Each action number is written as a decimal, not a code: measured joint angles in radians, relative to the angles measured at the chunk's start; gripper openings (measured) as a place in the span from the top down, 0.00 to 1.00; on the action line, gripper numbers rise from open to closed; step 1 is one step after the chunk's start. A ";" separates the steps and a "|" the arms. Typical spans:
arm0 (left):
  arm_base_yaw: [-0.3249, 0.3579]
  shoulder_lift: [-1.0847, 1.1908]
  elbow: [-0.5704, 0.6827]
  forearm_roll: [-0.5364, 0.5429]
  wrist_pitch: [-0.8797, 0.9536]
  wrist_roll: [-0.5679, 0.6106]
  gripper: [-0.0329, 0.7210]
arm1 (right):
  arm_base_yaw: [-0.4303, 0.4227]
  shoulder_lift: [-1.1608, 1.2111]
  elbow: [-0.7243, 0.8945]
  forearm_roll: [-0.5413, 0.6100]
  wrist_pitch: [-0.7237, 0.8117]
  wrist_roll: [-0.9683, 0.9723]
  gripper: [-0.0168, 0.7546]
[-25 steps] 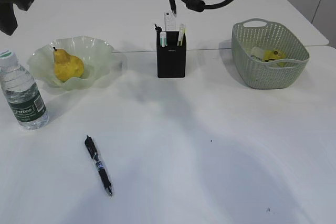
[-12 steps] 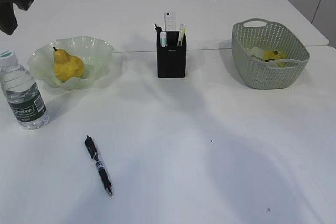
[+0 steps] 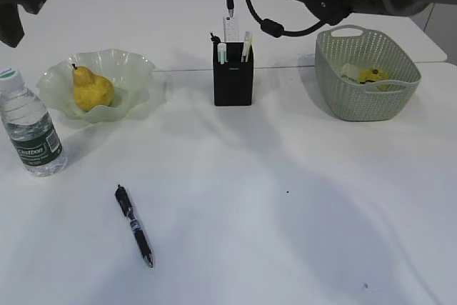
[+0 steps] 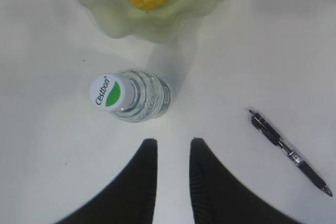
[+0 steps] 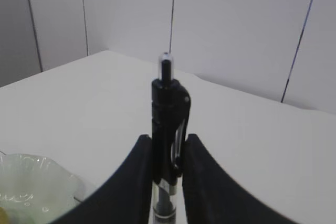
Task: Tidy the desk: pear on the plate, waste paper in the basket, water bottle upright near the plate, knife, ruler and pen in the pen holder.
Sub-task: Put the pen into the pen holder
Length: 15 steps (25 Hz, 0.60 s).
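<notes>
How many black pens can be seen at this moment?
2: one pen lies on the desk, front left; another pen is clamped upright in the right gripper above the pen holder. The holder may hide more.

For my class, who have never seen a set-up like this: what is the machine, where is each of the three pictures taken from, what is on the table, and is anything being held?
This is a robot with two arms, each ending in a gripper. The wide picture looks down at the white desk from in front. The other two come from cameras on the arms' wrists.

On the desk: a pear on a green plate, an upright water bottle, a black pen holder with items standing in it, a green basket with paper inside, and a loose pen.

The right gripper holds a second pen, tip down, above the holder. The left gripper holds nothing and hangs above the bottle.
</notes>
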 joint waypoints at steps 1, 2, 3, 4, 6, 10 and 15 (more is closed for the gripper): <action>0.000 0.000 0.000 0.000 0.000 0.000 0.77 | 0.000 0.006 0.000 -0.013 -0.029 0.000 0.78; 0.000 0.000 0.000 0.000 0.000 0.000 0.77 | 0.000 0.011 0.000 -0.020 -0.042 0.000 0.78; 0.000 0.000 0.000 0.000 0.000 0.000 0.77 | 0.000 0.017 0.000 -0.024 -0.053 0.000 0.78; 0.000 0.000 0.000 0.000 0.000 0.000 0.77 | 0.000 0.022 0.000 -0.026 -0.062 0.000 0.78; 0.000 0.000 0.000 0.000 -0.002 0.000 0.77 | -0.002 0.036 0.000 -0.030 -0.066 -0.002 0.78; 0.000 0.000 0.000 0.000 -0.004 0.000 0.77 | -0.014 0.045 0.002 -0.034 -0.069 -0.002 0.78; 0.000 0.000 0.000 0.000 -0.022 0.000 0.77 | -0.029 0.053 0.002 -0.034 -0.074 -0.002 0.78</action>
